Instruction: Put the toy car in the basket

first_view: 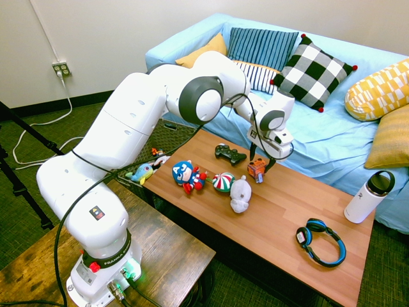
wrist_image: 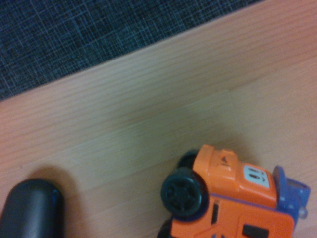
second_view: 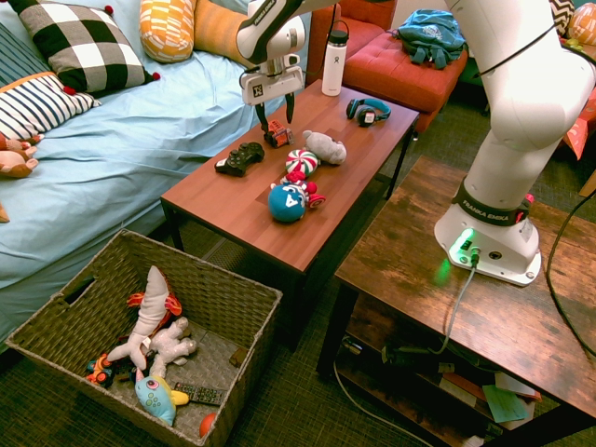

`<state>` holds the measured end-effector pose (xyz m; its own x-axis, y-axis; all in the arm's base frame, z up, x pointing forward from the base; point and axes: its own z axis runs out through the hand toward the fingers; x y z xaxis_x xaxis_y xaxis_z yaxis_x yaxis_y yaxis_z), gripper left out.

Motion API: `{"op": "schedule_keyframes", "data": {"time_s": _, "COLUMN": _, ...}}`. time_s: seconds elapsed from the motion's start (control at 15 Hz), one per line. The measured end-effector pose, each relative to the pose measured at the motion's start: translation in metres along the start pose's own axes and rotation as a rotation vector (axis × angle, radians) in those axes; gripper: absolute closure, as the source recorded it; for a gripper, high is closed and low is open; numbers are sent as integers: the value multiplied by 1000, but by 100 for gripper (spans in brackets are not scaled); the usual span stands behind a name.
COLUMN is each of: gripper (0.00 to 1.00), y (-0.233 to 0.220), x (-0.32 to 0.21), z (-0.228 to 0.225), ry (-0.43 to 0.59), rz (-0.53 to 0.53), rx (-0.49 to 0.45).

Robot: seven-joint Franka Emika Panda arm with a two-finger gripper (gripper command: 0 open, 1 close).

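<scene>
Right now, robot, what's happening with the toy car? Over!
Gripper open, straddling toy car on table. Nothing held. Game controller close beside. Basket on floor.

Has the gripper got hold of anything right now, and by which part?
Nothing is held. The gripper is open, fingers either side of the toy car, which sits on the table.

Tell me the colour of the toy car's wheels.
Black, on the small boxy orange toy car; the wrist view shows them best.

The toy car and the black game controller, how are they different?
The toy car is orange with blue patches and boxy; the game controller is all black and flatter. The car has wheels; the controller has none. The open gripper hangs over the car, not the controller. Both sit on the table.
</scene>
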<state>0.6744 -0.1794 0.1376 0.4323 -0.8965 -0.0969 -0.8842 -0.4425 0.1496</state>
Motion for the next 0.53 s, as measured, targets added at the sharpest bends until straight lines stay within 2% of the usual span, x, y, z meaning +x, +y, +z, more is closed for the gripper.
{"op": "schedule_keyframes", "data": {"time_s": 0.07, "gripper": 0, "y": -3, "x": 2, "z": 6, "ry": -2, "rz": -2, "rx": -7}}
{"op": "schedule_keyframes", "data": {"time_s": 0.13, "gripper": 100, "y": -5, "x": 5, "z": 13, "ry": -8, "rz": -2, "rx": -16}}
{"op": "schedule_keyframes", "data": {"time_s": 0.53, "gripper": 100, "y": -15, "x": 11, "z": 22, "ry": -4, "rz": -13, "rx": -11}}
